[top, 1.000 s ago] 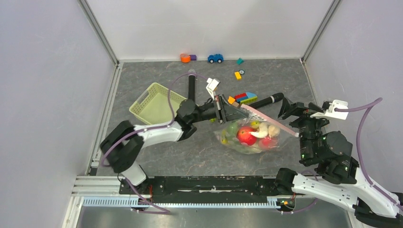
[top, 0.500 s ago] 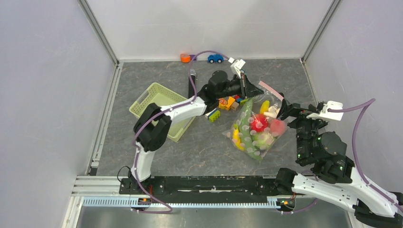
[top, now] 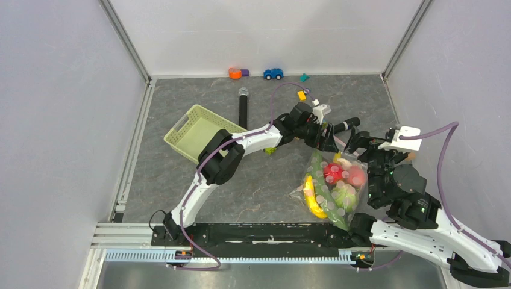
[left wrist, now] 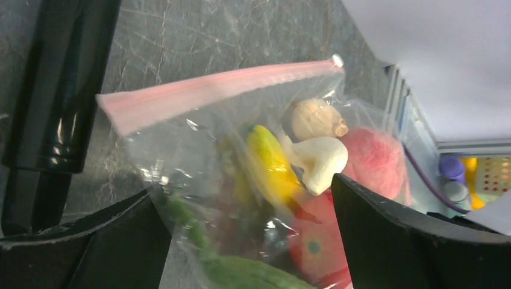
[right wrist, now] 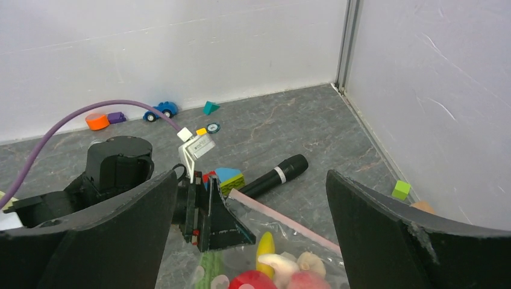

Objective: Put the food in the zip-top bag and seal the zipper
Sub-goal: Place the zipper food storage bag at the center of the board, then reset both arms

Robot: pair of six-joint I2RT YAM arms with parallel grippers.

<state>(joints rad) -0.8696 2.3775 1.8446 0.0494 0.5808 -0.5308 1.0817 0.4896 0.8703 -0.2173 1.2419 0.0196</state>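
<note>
The clear zip-top bag (top: 330, 188) lies on the table at the right, between both grippers. Inside it is the food: a yellow banana (left wrist: 271, 162), a red tomato (left wrist: 313, 241), a pinkish fruit (left wrist: 376, 159), a white piece (left wrist: 316, 158) and green vegetables (top: 344, 195). Its pink zipper (left wrist: 223, 90) runs flat along the far edge, also visible as a pink strip (right wrist: 283, 220) in the right wrist view. My left gripper (top: 325, 137) stands open at the bag's far left corner, its jaws wide apart over the film (left wrist: 241, 198). My right gripper (right wrist: 252, 180) is open above the bag's right side.
A pale green basket (top: 196, 131) sits to the left. One black flashlight (top: 243, 108) lies behind it, another (right wrist: 277, 176) just beyond the zipper, beside coloured blocks (right wrist: 229, 179). A blue toy car (top: 273, 73) and small pieces line the back wall. A green cube (right wrist: 400, 189) lies by the right wall.
The left arm lowered the bag. Its jaws were shut on the bag's corner and now stand open. The bag lies nearer the right arm.
</note>
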